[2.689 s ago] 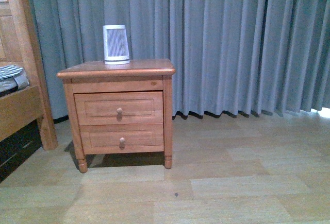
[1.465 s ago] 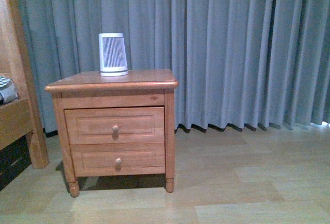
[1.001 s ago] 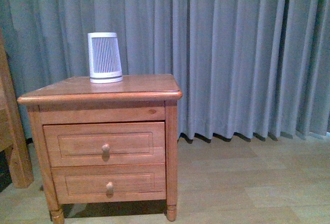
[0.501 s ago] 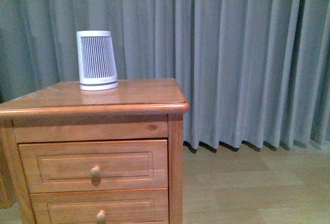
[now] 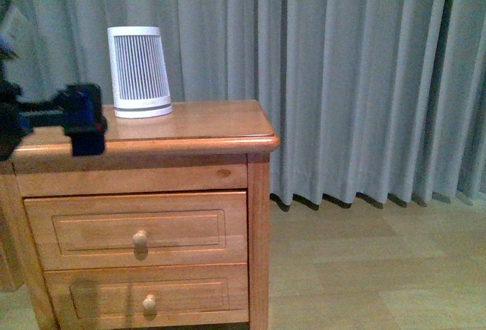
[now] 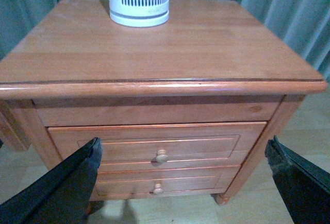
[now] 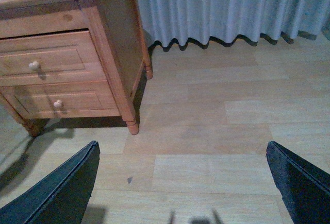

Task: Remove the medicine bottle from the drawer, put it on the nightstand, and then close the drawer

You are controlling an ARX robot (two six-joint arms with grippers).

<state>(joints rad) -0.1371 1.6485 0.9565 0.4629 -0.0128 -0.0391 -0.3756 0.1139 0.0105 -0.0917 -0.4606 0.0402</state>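
Approach | left claw (image 6: 184,141) newly in view at nightstand (image 5: 190,129) left, spread | drawer (image 5: 182,227) shut, knob (image 5: 140,240) untouched | right claw (image 7: 181,147) spread

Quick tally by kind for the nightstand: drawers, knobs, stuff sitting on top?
Honey-wood panel-front drawers: 2
Round wooden knobs: 2
White ribbed tapered device on the honey-brown wooden nightstand: 1
Total: 5
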